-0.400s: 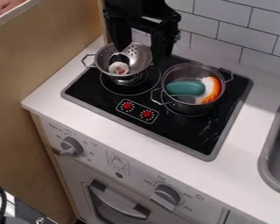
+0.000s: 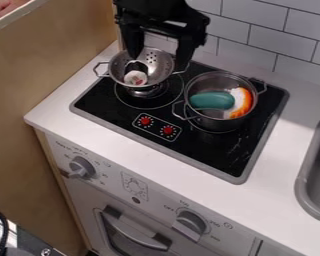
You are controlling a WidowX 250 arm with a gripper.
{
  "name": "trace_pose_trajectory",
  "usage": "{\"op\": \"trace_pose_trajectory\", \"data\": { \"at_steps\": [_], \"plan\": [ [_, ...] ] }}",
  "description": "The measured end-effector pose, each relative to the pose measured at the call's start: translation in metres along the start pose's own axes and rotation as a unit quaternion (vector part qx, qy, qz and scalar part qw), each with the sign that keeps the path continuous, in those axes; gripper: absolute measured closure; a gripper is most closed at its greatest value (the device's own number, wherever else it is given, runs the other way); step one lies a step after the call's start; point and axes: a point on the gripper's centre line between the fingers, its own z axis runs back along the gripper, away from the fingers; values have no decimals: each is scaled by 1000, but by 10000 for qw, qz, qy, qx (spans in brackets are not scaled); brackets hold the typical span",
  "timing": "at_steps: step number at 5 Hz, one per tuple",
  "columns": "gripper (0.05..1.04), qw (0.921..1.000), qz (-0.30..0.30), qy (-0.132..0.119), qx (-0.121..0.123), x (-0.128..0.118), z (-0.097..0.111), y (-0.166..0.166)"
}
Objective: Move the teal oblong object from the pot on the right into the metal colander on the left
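Camera view: your tool [image 2: 160, 61] hangs over the metal colander [image 2: 160, 71], spread wide and empty; the small white-faced roll [image 2: 135, 78] sits inside the colander, below and toward the view's left of the tool's middle, nearest the fingertip on that side

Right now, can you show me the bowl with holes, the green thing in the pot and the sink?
Bowl with holes [image 2: 162, 65]: camera view, on its inner wall.
Green thing [image 2: 213, 100]: camera view, on its middle.
Sink [image 2: 303, 179]: camera view, on its left rim.
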Motion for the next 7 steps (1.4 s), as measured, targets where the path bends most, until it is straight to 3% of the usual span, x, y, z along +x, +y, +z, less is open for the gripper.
{"op": "trace_pose_trajectory", "data": {
  "at_steps": [1,2,3,4,7],
  "plan": [
    [84,9889,1284,-687,310,18,3,2],
    [84,9631,2411,-867,830,29,-2,9],
    [84,9205,3563,-1086,1184,36,-2,14],
    [84,8775,4334,-858,1866,32,-7,12],
    [84,8768,4332,-842,1910,31,-7,11]
  ]
}}
